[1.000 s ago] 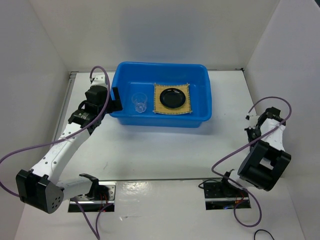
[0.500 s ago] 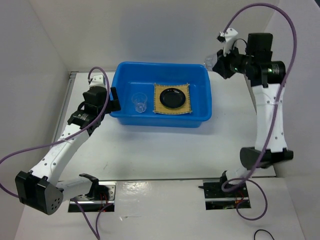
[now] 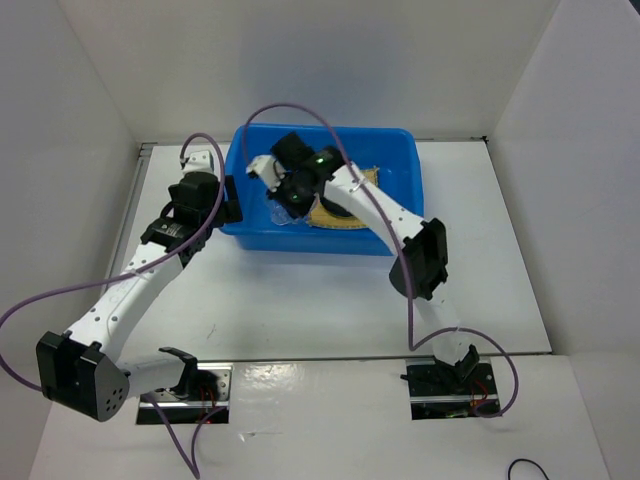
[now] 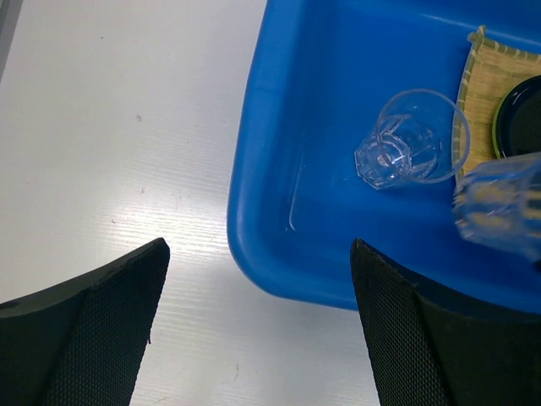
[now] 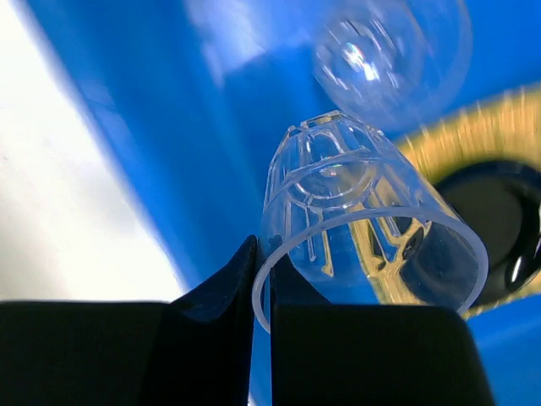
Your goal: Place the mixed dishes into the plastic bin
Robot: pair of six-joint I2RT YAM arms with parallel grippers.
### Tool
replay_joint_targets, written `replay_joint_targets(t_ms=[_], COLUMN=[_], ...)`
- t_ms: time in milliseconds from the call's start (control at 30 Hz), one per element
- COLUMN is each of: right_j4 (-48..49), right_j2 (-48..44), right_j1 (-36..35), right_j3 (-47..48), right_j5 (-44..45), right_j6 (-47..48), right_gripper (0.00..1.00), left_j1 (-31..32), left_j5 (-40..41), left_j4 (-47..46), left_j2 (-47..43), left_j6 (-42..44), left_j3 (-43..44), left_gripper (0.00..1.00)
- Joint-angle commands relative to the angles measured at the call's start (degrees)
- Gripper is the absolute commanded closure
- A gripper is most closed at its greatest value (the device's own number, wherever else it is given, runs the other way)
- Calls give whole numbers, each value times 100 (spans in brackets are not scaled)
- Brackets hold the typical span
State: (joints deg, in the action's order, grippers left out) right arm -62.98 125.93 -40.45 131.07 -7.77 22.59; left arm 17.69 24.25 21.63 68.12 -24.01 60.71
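Carrying a clear cup [image 5: 363,228], tipped, over the bin [image 4: 296,127], beside a second cup [image 4: 412,137] standing inside. Pinched at the rim in the closed right gripper [image 5: 260,254]. Lower clear of that neighbour, level, then release. Leave the left gripper [image 4: 258,254] wide open, empty.

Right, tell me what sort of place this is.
Probably a robot test cell in a lab: white panels enclose the table, and the left arm and right arm are bolted at its near edge.
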Motion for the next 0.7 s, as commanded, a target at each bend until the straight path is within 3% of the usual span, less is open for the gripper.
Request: replay_joint_targets(t_ms=[0,267,667], right_j4=[654,831,577], right_j2=[-201,520,2093], right_j1=[-437,-1359,-1492], right_j3=[640,999,2748], right_j5=[1021,1322,190], right_j6=[166,491,826], right_gripper=[100,100,98], left_j1=[-38,-38,-38], left_j5=[106,159,412], left_j4=[-141,-141,-28], left_j2=[26,79,132], left_j6=[63,63,-7], left_j3=[55,55,107], left_gripper=[6,6,6])
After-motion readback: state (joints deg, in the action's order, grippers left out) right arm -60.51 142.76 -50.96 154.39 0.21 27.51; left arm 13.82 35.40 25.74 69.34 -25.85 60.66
